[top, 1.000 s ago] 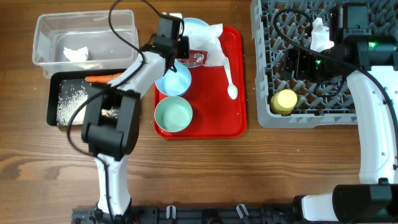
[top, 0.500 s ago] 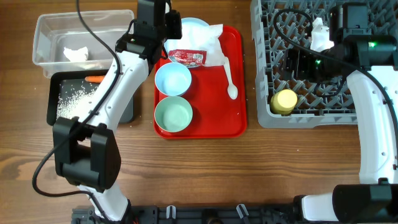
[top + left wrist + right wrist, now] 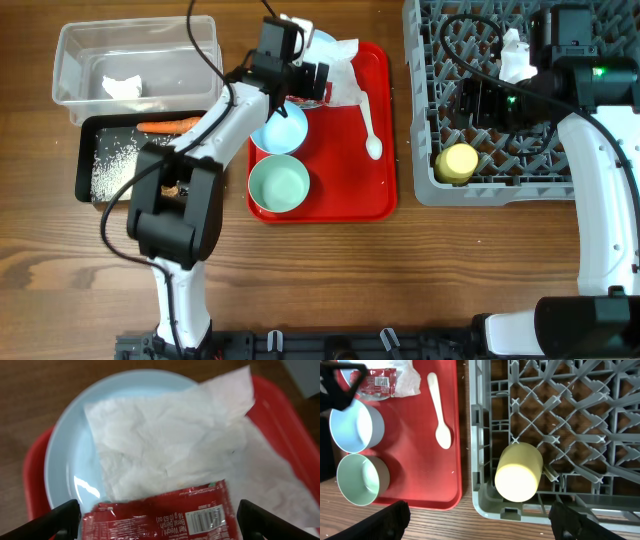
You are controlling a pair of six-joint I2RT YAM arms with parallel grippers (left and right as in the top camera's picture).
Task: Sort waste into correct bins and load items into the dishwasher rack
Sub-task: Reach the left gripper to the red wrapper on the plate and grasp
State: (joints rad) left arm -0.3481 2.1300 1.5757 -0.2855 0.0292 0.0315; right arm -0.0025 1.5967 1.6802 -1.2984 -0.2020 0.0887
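Note:
The red shiny snack wrapper [image 3: 160,515] lies on the crumpled white napkin [image 3: 175,445] that covers the pale blue plate [image 3: 65,450]. My left gripper [image 3: 160,524] is open, its fingers [image 3: 62,520] standing either side of the wrapper. From overhead the left gripper [image 3: 303,80] hangs over the wrapper [image 3: 312,93] at the back of the red tray [image 3: 340,190]. The pale blue bowl [image 3: 278,128], mint-green bowl [image 3: 279,185] and white spoon [image 3: 371,130] sit on the tray. My right gripper [image 3: 480,527] is open over the rack [image 3: 520,190], just behind the yellow cup [image 3: 518,472].
The clear tub [image 3: 75,45] at the back left holds a white napkin [image 3: 122,87]. In front of it, the black tub [image 3: 85,165] holds rice [image 3: 115,160] and an orange carrot [image 3: 170,126]. A white object [image 3: 513,55] sits in the rack at the back.
The left arm swung toward the back left, then came back over the wrapper, and its jaws opened wide. The right arm has not moved.

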